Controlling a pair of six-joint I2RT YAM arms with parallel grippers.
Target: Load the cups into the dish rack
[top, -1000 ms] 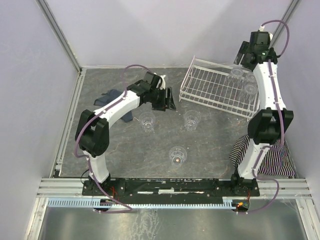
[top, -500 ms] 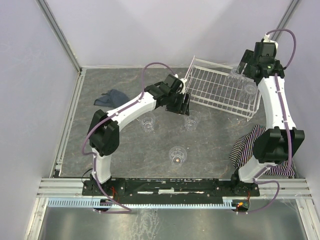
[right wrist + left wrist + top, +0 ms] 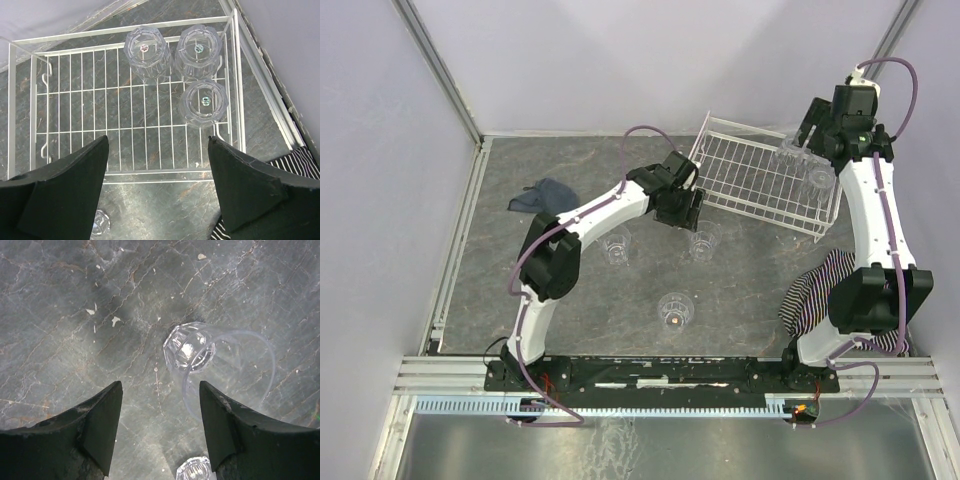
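Grey marbled table (image 3: 520, 290) — three cups (image 3: 202, 100) stand in the dish rack (image 3: 75, 107).

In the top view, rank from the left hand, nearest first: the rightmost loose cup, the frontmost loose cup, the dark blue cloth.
1. Rightmost loose cup, right next to the left hand.
2. Frontmost loose cup, centre front.
3. Dark blue cloth, far left.

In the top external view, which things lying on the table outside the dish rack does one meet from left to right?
First the blue cloth → left cup → near cup → right cup → striped cloth.
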